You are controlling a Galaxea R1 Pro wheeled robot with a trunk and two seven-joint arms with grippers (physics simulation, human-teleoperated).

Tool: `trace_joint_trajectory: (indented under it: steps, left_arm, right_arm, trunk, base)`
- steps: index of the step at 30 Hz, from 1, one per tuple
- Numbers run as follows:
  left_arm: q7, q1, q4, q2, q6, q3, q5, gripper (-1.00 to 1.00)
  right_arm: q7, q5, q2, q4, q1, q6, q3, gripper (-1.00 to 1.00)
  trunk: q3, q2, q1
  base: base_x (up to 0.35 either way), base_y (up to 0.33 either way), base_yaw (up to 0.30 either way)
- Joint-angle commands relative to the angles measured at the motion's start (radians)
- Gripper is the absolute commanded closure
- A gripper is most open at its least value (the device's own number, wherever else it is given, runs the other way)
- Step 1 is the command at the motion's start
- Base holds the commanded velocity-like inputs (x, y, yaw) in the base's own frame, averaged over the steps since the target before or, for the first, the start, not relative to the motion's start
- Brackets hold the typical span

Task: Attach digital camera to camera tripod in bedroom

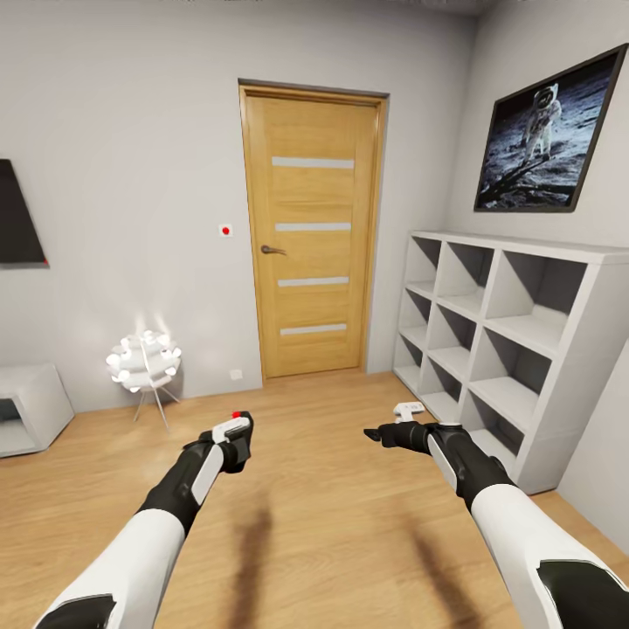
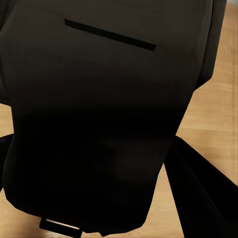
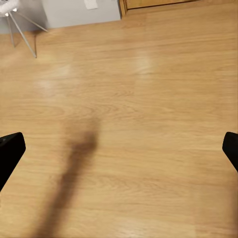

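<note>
My left gripper is held out low over the wood floor, shut on the digital camera, a small black box with a red dot on top. In the left wrist view the camera's black body sits close up between the dark fingers. My right gripper hangs open over bare floor, its two fingertips wide apart with nothing between them. The camera tripod is out of view.
A shut wooden door stands straight ahead in the grey wall. White cube shelves line the right wall under a moon picture. A white ball lamp on thin legs and a low white unit are at the left.
</note>
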Motion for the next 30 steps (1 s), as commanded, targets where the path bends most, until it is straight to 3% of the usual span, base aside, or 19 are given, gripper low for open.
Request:
trace_joint_trajectory:
  steps: [1,30]
  left_arm:
    - [0.005,0.000,-0.002,-0.002,0.005,0.003,0.009,1.00]
    - [0.003,0.000,-0.002,-0.003,0.000,0.003,0.009,1.00]
  right_arm:
    - [0.004,0.003,0.000,-0.002,0.000,0.005,0.001,-1.00]
    - [0.002,0.001,0.001,-0.002,0.000,0.018,-0.004,-1.00]
  trunk:
    - [0.002,0.007,-0.004]
    - [0.093,0.210,-0.115]
  base:
    - [0.000,0.000,0.000]
    - [0.000,0.000,0.000]
